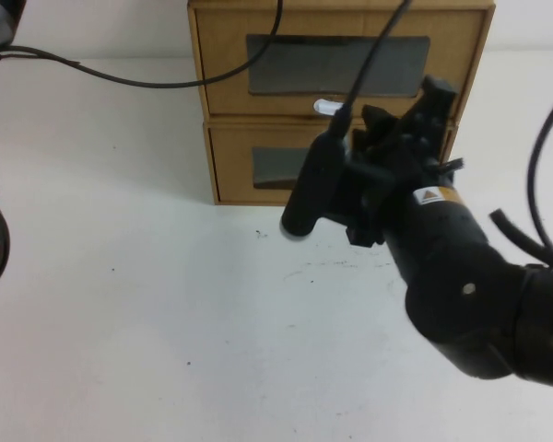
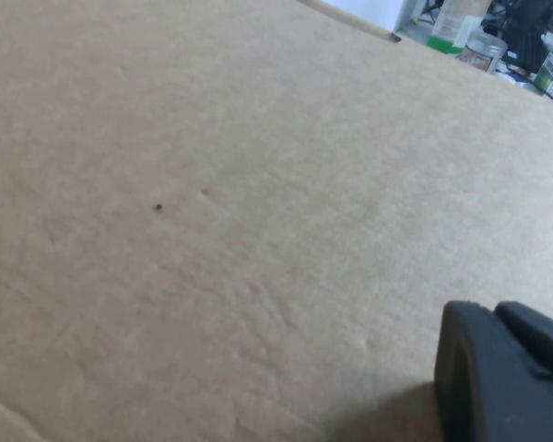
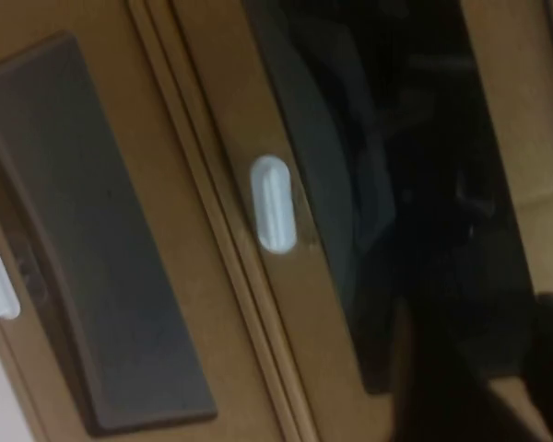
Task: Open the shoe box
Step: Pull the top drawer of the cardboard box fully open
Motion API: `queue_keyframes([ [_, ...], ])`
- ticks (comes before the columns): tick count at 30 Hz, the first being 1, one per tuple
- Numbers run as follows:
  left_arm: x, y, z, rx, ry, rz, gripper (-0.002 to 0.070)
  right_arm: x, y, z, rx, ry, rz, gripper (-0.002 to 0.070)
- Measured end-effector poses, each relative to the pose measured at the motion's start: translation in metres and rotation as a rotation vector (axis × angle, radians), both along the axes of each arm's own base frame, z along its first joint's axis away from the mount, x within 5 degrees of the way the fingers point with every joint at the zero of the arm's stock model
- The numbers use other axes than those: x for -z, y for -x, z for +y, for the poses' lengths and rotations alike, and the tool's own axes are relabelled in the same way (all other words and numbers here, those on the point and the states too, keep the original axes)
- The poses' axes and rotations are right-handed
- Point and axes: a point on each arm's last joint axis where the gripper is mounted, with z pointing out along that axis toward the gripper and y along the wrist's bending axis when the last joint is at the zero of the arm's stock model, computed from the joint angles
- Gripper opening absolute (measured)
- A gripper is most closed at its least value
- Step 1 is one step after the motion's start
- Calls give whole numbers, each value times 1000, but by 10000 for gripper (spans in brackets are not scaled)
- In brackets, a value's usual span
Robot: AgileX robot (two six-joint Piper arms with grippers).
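Left gripper: the left gripper (image 2: 502, 368) sits off at the robot's left over a plain tan surface (image 2: 212, 184), well apart from the boxes. Whether it is spread or pressed together cannot be told.
Right gripper: the right gripper (image 1: 407, 115) hangs above the white table (image 1: 166, 304), close up to the box fronts, with nothing visibly held (spread or pressed together, I cannot tell; its tip is dark against dark).
Lower shoe box: the tan, flat-fronted, drawer-style lower shoe box (image 1: 232, 170), made of board with a grey window, sits straight ahead of the jaws and a little below them. The arm hides part of its front.
Upper shoe box: the matching tan upper shoe box (image 1: 221, 55) is stacked on it, ahead of the jaws and rising above them. It looks shut, with its front flush.
Handle: the small white oval handle (image 1: 327, 108) sits under the upper box's dark window (image 1: 336, 64), ahead of the jaws and just to their left, untouched.
Long axis: the handle runs sideways along the box front, across the line of approach.
Nearer arm: the right, by far.
Coming move: as I judge it, the jaws must shift left to straddle the handle, then draw back toward the robot.
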Motion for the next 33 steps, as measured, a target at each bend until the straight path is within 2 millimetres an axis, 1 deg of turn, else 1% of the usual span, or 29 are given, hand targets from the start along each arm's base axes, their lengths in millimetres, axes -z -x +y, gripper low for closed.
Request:
queue_keyframes([
  [2, 0, 0, 0, 0, 0, 0, -4, 6, -4, 5, -30, 49, -25, 251],
  [4, 0, 0, 0, -3, 1, -2, -4, 13, -7, 11, -44, 108, -65, 309],
  [5, 0, 0, 0, -4, 2, -2, -4, 18, -10, 14, -45, 146, -94, 322],
  [7, 0, 0, 0, -5, 2, -3, -4, 28, -16, 19, -39, 214, -154, 324],
  [11, 0, 0, 0, -5, 2, -3, -4, 55, -30, 26, -34, 334, -230, 298],
  [14, 0, -1, 0, -6, 3, -3, -5, 70, -37, 24, 9, 321, -253, 286],
  [17, -1, -1, 0, -10, 4, -8, -4, 77, -40, 23, 36, 262, -261, 284],
  [24, -1, -1, 0, -13, 5, -14, -4, 76, -43, 25, -13, 151, -285, 283],
  [33, -1, -2, 0, -15, 6, -15, -4, 74, -60, 11, -29, 72, -288, 281],
])
